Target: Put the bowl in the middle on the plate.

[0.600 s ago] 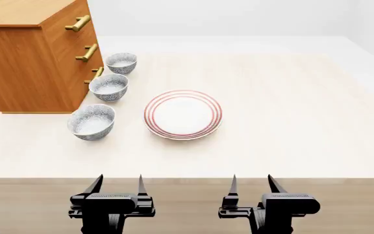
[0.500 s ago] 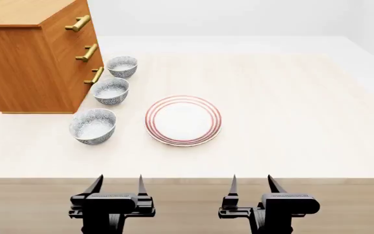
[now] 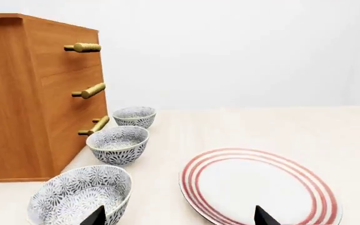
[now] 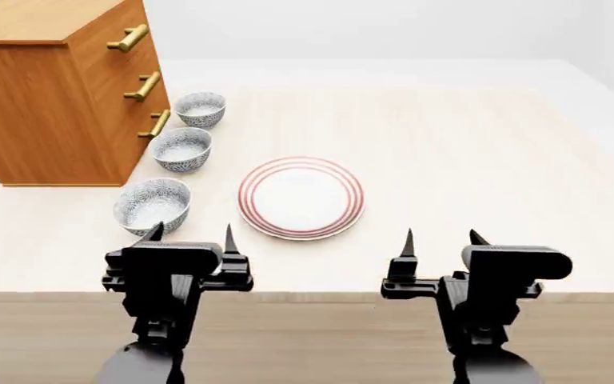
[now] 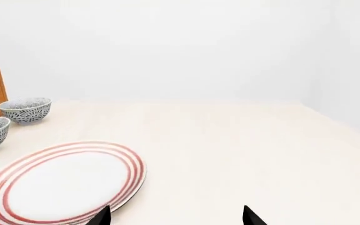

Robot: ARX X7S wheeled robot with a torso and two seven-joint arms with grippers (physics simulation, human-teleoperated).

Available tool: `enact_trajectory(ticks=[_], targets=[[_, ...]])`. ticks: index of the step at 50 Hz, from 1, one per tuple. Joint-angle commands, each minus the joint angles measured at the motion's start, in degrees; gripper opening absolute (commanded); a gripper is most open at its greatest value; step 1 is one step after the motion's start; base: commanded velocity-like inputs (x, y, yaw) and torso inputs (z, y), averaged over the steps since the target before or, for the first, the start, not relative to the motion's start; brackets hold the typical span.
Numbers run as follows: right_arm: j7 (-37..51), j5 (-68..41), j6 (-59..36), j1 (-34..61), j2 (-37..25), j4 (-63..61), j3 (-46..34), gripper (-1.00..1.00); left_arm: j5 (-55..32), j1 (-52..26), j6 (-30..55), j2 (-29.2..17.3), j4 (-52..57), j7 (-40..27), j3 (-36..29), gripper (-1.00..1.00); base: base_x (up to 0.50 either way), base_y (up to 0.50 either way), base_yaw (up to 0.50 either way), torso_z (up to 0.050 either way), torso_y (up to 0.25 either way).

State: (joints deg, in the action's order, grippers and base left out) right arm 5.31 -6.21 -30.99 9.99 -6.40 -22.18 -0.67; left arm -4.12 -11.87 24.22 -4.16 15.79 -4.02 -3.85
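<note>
We see three speckled bowls in a line along the front of a wooden drawer chest (image 4: 45,96) on a pale tabletop (image 4: 478,160). The middle bowl (image 4: 182,149) sits upright between its two twins: the far bowl (image 4: 201,109) lies at about 1 o'clock from it and the near bowl (image 4: 153,206) at about 7 o'clock, all three close together but apart. The middle bowl is just beside the chest's lowest brass handle (image 4: 159,122), and nothing is holding it.

The red-ringed plate (image 4: 301,198) lies flat on the table at roughly 4 o'clock from the middle bowl, near it but not touching. We find nothing on the plate. In the left wrist view the same row shows, with the middle bowl (image 3: 118,145) beyond the near bowl (image 3: 82,195) and the plate (image 3: 260,189) alongside.

Our left gripper (image 4: 189,235) hovers at the table's near edge, at about 6 o'clock from the near bowl, its fingers spread apart and holding nothing. Our right gripper (image 4: 441,241) hovers at about 4 o'clock from the plate, well apart from it, its jaws likewise parted and empty. In the right wrist view the plate (image 5: 61,182) lies ahead of the fingertips, with two bowls visible past it.
</note>
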Motion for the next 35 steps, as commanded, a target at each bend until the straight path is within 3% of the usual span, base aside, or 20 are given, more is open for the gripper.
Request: enact_trajectory(ticks=[1, 35], targets=[[0.28, -2.28, -9.87, 4.01, -2.39, -8.64, 1.04, 1.0, -1.56, -5.41, 9.18, -1.16, 5.54, -1.04, -0.82, 1.0, 0.5, 0.0, 0.0, 0.0, 0.0], [1.45, -3.46, -8.7, 5.02, -3.15, -6.09, 0.2, 1.0, -3.35, -6.29, 7.94, -2.8, 3.31, -3.59, -1.73, 1.0, 0.5, 0.0, 0.0, 0.0, 0.0]])
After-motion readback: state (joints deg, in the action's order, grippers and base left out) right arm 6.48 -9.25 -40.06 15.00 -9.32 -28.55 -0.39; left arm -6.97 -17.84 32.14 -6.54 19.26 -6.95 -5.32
